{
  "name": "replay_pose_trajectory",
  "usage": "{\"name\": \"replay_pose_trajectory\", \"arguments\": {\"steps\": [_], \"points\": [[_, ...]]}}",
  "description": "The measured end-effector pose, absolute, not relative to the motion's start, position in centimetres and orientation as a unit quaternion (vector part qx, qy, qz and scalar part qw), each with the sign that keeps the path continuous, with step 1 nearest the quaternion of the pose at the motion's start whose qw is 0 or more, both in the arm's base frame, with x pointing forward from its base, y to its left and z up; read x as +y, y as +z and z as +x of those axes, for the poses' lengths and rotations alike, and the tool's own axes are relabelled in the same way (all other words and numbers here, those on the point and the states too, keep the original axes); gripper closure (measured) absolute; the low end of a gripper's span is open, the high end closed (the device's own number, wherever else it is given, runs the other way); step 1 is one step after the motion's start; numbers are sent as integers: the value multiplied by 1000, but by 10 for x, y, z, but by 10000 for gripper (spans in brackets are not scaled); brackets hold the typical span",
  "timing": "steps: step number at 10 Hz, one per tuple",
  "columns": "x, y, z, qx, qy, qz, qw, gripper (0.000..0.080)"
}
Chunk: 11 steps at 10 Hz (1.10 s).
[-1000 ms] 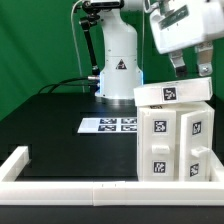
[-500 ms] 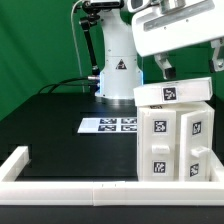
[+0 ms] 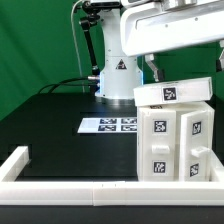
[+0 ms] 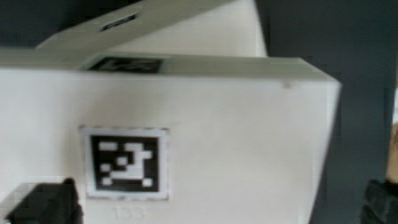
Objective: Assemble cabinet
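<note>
The white, tagged cabinet (image 3: pixel 172 135) stands on the black desk (image 3: pixel 55 125) at the exterior view's right, just behind the white rail (image 3: pixel 60 187), with the hand (image 3: pixel 185 70) hovering above its top, fingers (image 4: pixel 43 201) spread wide and gripping nothing.

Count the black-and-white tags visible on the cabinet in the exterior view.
6 on the cabinet: one tag on the top slab, one partly hidden under it, two across the upper front, two across the lower front. Unseen faces may hide more.
</note>
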<state>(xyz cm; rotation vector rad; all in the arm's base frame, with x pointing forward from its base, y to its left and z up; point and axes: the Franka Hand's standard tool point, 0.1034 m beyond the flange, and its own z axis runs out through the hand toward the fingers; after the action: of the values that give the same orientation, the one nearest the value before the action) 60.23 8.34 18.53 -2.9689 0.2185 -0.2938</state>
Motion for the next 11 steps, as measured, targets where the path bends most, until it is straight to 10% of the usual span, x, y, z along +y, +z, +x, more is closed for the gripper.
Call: {"name": "replay_pose_trajectory", "arguments": {"steps": [11], "points": [[77,186,601,-382,-109,-918,20,2]]}}
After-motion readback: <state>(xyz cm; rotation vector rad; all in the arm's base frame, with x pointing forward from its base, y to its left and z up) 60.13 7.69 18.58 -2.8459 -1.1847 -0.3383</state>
